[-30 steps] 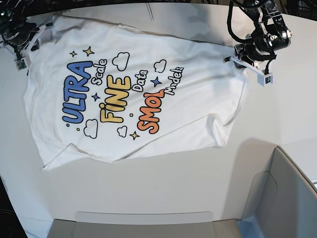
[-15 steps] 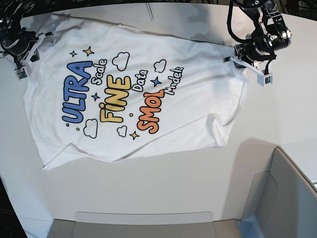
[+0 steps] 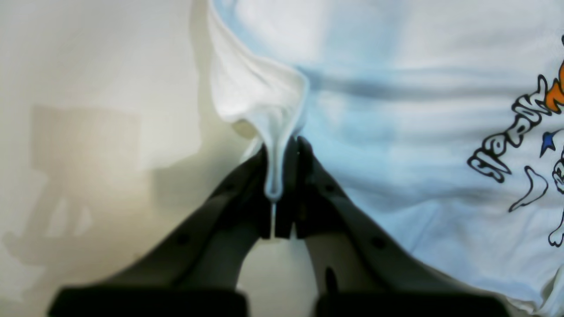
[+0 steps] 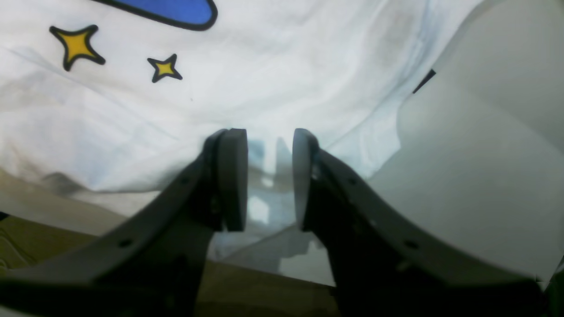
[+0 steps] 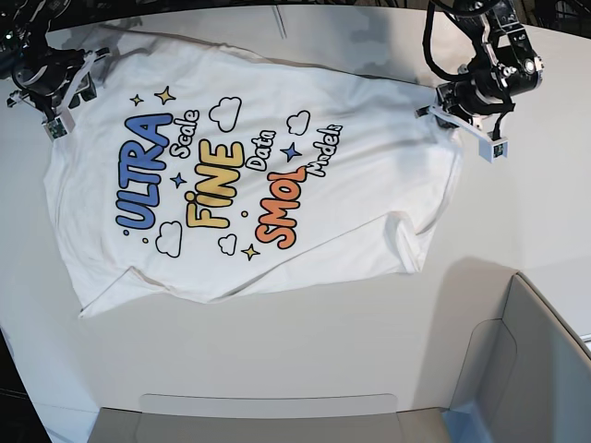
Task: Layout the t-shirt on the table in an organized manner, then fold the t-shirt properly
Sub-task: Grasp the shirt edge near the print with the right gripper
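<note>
Two grippers work opposite ends of the t-shirt [image 5: 249, 175], and the reasons for their poses differ. Nearest the base camera, a bare strip of the table [image 5: 305, 351] lies in front of the shirt, with a grey-white bin wall [image 5: 517, 360] at the right corner. The shirt itself lies print-up across the middle of the table, mostly spread but skewed, its near hem rumpled and a fold tucked under by the right side. Further back on the view's right, the left gripper [image 3: 282, 154] has its fingers pressed together on a pinched ridge of white cloth at the shirt's edge, probably to anchor or tension that side while the layout is squared. At the far left corner, the right gripper [image 4: 269, 180] hangs over the shirt's edge with its fingers apart and nothing between them; the wrist view shows only cloth and table through the gap. Judging by this, the spreading step is unfinished and folding has not begun.
</note>
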You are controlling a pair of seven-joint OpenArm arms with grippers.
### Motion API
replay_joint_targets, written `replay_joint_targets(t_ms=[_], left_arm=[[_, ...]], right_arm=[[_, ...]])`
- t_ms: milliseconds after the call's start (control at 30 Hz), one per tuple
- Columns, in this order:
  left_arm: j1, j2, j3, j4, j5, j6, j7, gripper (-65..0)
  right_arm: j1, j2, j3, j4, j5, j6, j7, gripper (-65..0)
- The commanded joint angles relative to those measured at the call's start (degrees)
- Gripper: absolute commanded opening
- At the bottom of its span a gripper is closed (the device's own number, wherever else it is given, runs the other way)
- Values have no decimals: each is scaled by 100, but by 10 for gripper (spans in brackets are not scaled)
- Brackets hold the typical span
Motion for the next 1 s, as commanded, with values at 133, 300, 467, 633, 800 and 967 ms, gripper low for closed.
replay_joint_targets(t_ms=[133,300,467,633,800,967], left_arm=[[-10,-33,2,73,-27,1,3,-650],[-10,-33,2,73,-27,1,3,-650],[-10,-33,2,73,-27,1,3,-650],[-10,-33,2,73,-27,1,3,-650],[-89,-15,2,73,-27,1,3,-650],[-159,-24,2,38,-27,1,3,-650]], right_arm=[[29,10,-536,-330,17,67,36,-496],[29,-16,-1152,-339,-159,67,36,-496],[-103,-25,-1371,-330,-256,67,36,-499],[-331,-25,-1371,21,-238,67,36,-650],[-410,19,-1345,188,-229,67,36,-650],[-270,28,-1231,197,-168,67,36,-650]])
